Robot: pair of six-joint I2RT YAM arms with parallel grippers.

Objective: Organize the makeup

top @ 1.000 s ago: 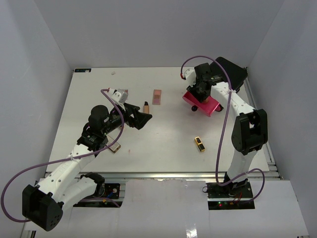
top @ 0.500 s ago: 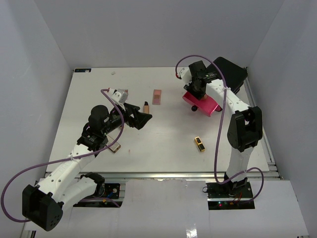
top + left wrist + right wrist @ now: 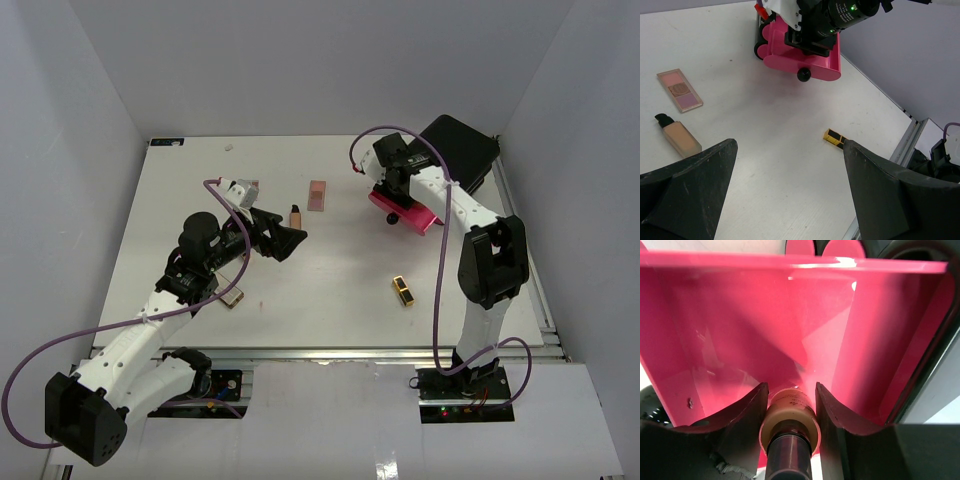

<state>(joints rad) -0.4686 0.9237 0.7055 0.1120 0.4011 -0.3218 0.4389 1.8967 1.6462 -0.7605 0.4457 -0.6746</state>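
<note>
Makeup [image 3: 296, 215] lies scattered over the white worktop [image 3: 200, 180], with one piece in a grip.

Right pincer [image 3: 791, 390]: fingers [image 3: 747, 410] pressed against both sides of a small tan cylinder [image 3: 790, 416] with a dark lower body. It is held over the open cavity of the pink drawer [image 3: 740, 315], rim end pointing in. Cannot tell if it touches the drawer floor. The drawer, black knob [image 3: 803, 75] on its front, is pulled out of the black box [image 3: 462, 148], above the worktop.

Left pincer [image 3: 790, 145]: jaws spread as wide as they go, nothing between them.
- Tan-pink eyeshadow palette [image 3: 680, 90] lies flat, ahead and to the left of it.
- Small tan bottle [image 3: 679, 138] (black cap, standing upright) is nearer, just beyond the left finger and apart from it.
- Black-and-gold lipstick [image 3: 834, 137] lies on its side ahead, near the right finger and not touching.

The top view puts the lipstick well apart from the drawer, toward the near edge. A small brownish case [image 3: 235, 299] lies beside the left arm's forearm.
</note>
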